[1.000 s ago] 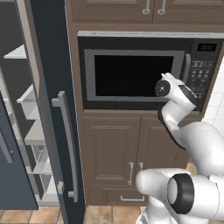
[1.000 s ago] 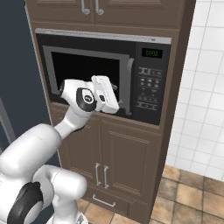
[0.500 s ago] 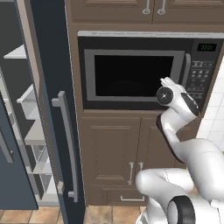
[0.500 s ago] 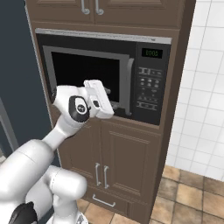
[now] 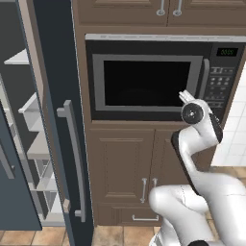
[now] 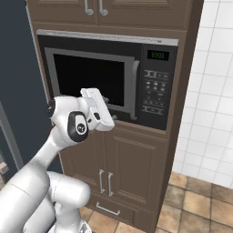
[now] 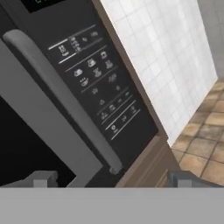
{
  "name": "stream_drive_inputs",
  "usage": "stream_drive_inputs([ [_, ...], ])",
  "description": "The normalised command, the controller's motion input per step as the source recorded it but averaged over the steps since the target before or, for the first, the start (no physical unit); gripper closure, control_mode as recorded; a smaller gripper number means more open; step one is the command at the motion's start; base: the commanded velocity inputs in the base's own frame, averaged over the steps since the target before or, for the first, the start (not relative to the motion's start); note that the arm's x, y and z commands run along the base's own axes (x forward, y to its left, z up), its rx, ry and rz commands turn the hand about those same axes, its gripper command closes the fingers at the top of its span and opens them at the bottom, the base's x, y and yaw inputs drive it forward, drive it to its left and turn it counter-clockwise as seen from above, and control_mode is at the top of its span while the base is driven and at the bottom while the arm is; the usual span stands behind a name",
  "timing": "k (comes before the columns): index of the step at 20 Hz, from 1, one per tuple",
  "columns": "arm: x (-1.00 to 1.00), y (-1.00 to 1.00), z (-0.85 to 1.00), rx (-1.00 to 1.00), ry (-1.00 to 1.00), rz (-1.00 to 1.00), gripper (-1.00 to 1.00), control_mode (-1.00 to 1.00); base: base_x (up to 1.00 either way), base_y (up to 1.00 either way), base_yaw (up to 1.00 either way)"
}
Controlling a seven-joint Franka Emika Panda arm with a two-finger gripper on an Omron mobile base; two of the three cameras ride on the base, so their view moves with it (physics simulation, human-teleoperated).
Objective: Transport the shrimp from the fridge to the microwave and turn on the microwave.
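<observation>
**Tool at the microwave door, keypad next**

While the tool (image 6: 108, 109) hangs just in front of the lower right corner of the microwave (image 6: 109, 77), its two fingertips (image 7: 41, 178) stand well apart with nothing between them. Through the hand camera, the grey handle (image 7: 61, 94) runs slantwise just ahead of the tips, and the keypad (image 7: 98, 76) lies beside it. The microwave door looks closed, its window dark; I cannot make out the shrimp behind the glass or anywhere else, so its place cannot be told. Judging by the closed door, the carrying part is likely done and switching on remains.

What needs handling now is the keypad: a stiff, flat panel with small keys set close together. It wants a light, square push from one fingertip rather than a grip, probably with the fingers brought together first. A slip sideways could hit a neighbouring key.

To the left, the fridge (image 5: 57, 120) stands with its door open, pale shelves (image 5: 33, 144) showing. Wooden cabinets (image 6: 123, 168) sit under the microwave.
</observation>
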Motion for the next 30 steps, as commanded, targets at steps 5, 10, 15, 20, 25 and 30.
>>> stream_drive_inputs([
  [5, -0.51, -0.05, 0.00, 0.17, -0.05, 0.07, -1.00, -1.00, 0.00, 0.00, 0.00],
  [10, -0.27, -0.24, 0.02, 0.29, -0.02, 0.06, -1.00, -1.00, 0.00, 0.00, 0.00],
  [15, -0.09, -0.43, 0.02, 0.28, -0.07, 0.22, -1.00, -1.00, 0.00, 0.00, 0.00],
  [20, -0.02, -0.41, 0.04, 0.27, -0.07, 0.25, -1.00, -1.00, 0.00, 0.00, 0.00],
  [25, -0.07, -0.33, 0.03, 0.26, -0.09, 0.19, -1.00, -1.00, 0.00, 0.00, 0.00],
  [30, 0.00, -0.26, 0.00, 0.26, -0.02, 0.07, -1.00, -1.00, 0.00, 0.00, 0.00],
])
